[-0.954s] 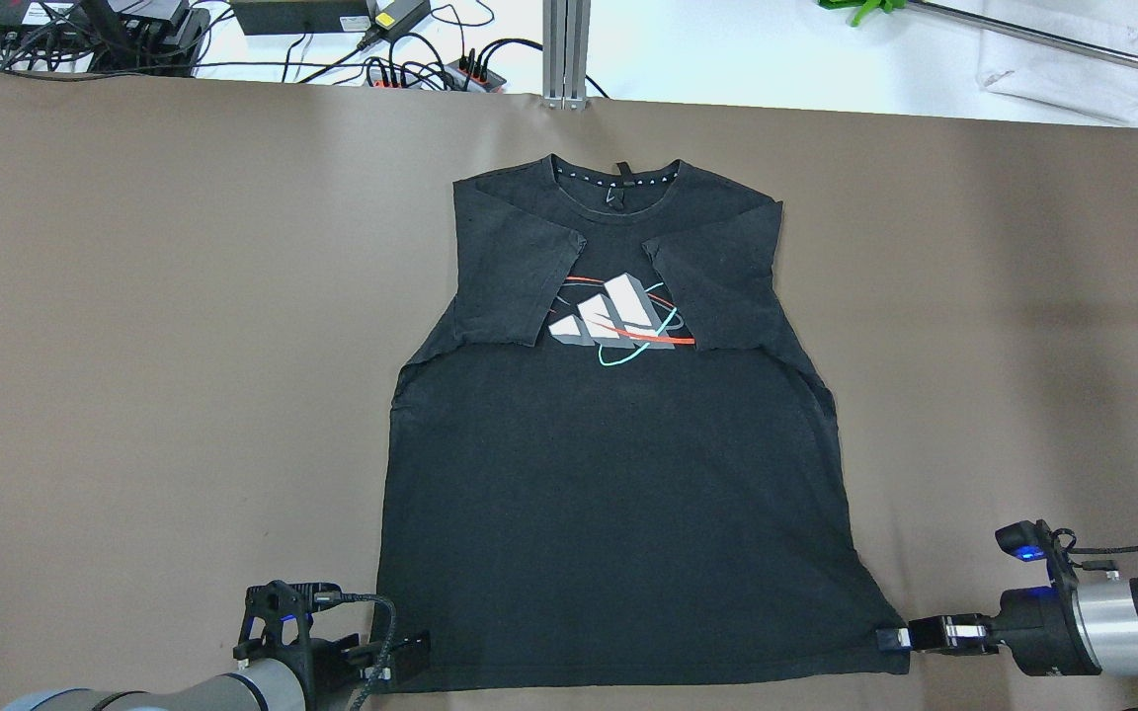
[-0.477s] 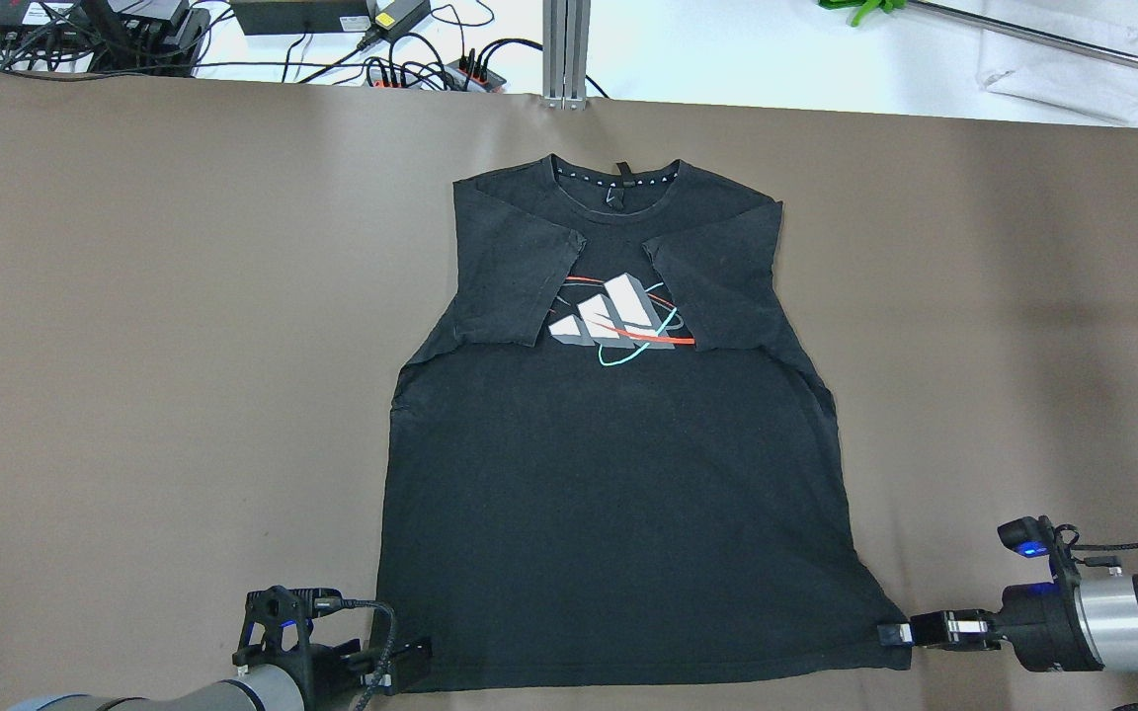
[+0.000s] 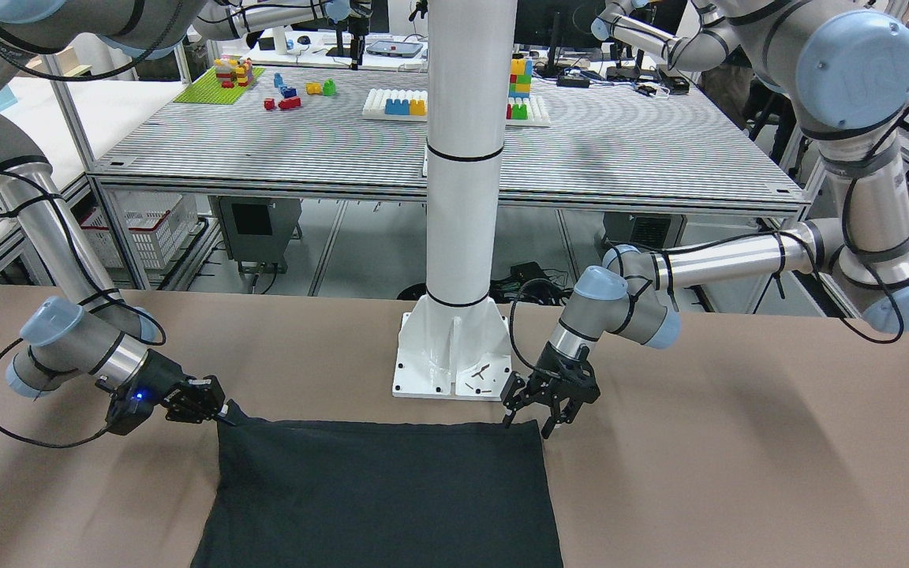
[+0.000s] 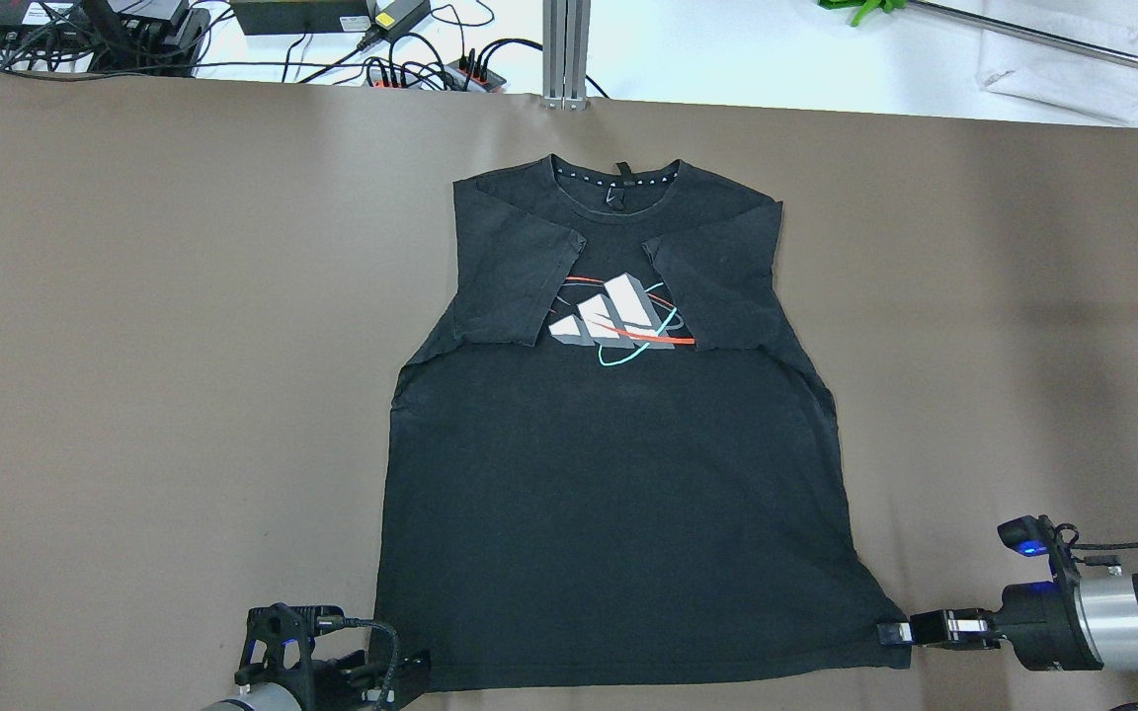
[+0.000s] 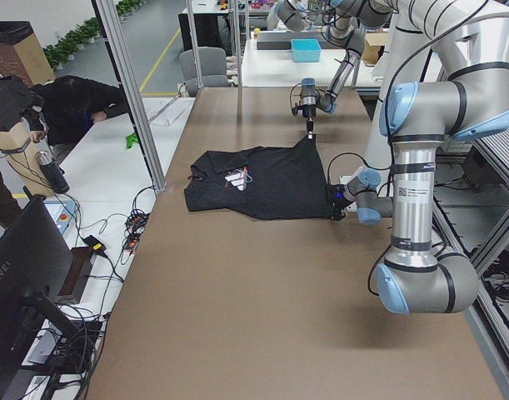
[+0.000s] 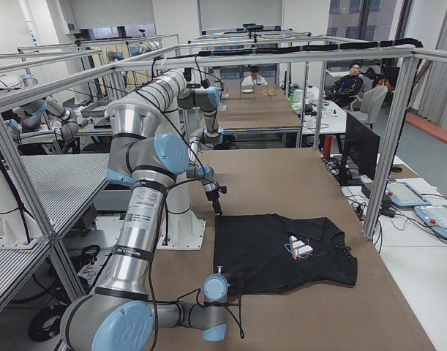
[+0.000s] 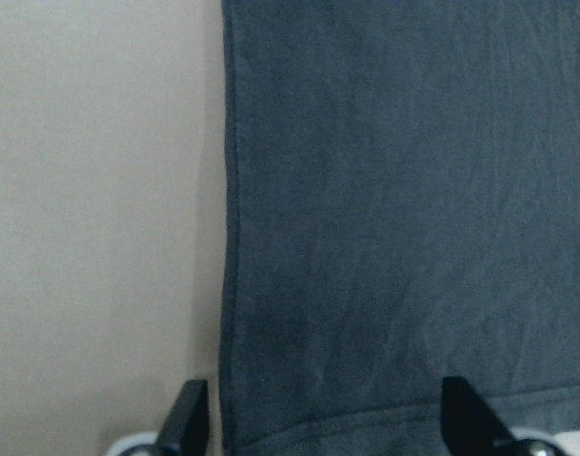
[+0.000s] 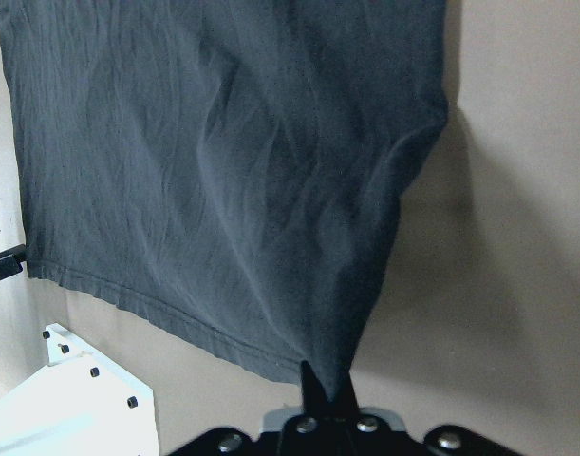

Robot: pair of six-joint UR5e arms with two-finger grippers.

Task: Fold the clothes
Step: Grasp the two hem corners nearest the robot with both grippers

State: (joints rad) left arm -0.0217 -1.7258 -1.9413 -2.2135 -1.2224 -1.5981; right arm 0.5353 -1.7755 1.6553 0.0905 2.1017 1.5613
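My right gripper (image 4: 897, 635) is pinched tight on the hem corner of the black T-shirt (image 4: 609, 513), at the shirt's 5 o'clock seen from overhead. In my right wrist view the cloth rises in a tented ridge from that pinch. My left gripper (image 4: 409, 667) is at the 7 o'clock corner with its fingers (image 7: 190, 423) spread wide. They straddle the hem corner and hold nothing.

The T-shirt lies flat on the brown bench (image 4: 134, 346), chest up. Its collar (image 4: 616, 178) is at 12 o'clock and its hem at 6 o'clock, nearest my base. Both sleeves (image 4: 515, 276) are folded inward over the chest, and between them shows the grey, red and teal print (image 4: 618, 316).

In the front-facing view, a white slatted basket (image 3: 143, 229) stands under the far table at 10 o'clock from my white pillar (image 3: 462, 158); I cannot tell what is in it. In the left side view, a blue tub (image 5: 306, 50) stands on a distant table, its contents hidden from me
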